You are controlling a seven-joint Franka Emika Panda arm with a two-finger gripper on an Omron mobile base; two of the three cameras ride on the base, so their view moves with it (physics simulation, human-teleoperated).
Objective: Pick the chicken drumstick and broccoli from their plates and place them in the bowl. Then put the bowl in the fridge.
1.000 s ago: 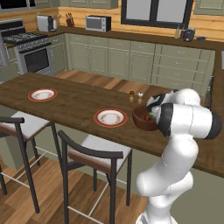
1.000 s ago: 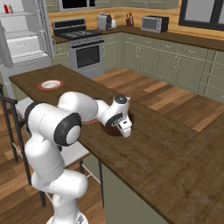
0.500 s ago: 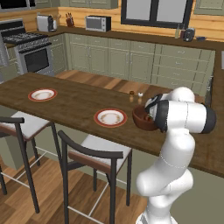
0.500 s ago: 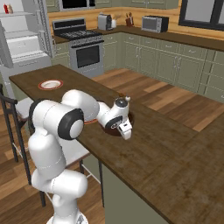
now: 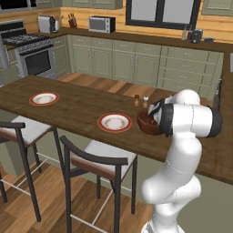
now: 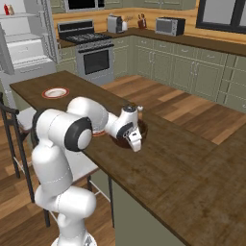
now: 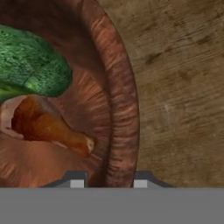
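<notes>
Both foods lie inside the bowl [image 7: 120,109]: the drumstick [image 7: 48,124] rests on the inner slope with its thin end toward the rim, and the broccoli [image 7: 30,65] sits just beside it, deeper in. The bowl stands on the wooden counter [image 5: 77,107], close to its near edge, and in the hand view its rim runs up between the two fingertips [image 7: 78,180], one inside the wall and one outside. The gripper [image 6: 132,140] is down at that rim with its fingers drawn close on either side of the wall; whether they already clamp it I cannot tell. Two plates sit on the same counter: one plate [image 5: 115,122] just beside the bowl, the far plate [image 5: 44,98] well apart toward the counter's other end. Two small shakers [image 5: 140,100] stand near the bowl on its far side. Two stools [image 5: 98,157] stand along the counter's near edge. Beyond, an oven range [image 6: 91,50] sits against the back wall, and the fridge [image 6: 26,45] stands open beside it, pale shelves showing.
</notes>
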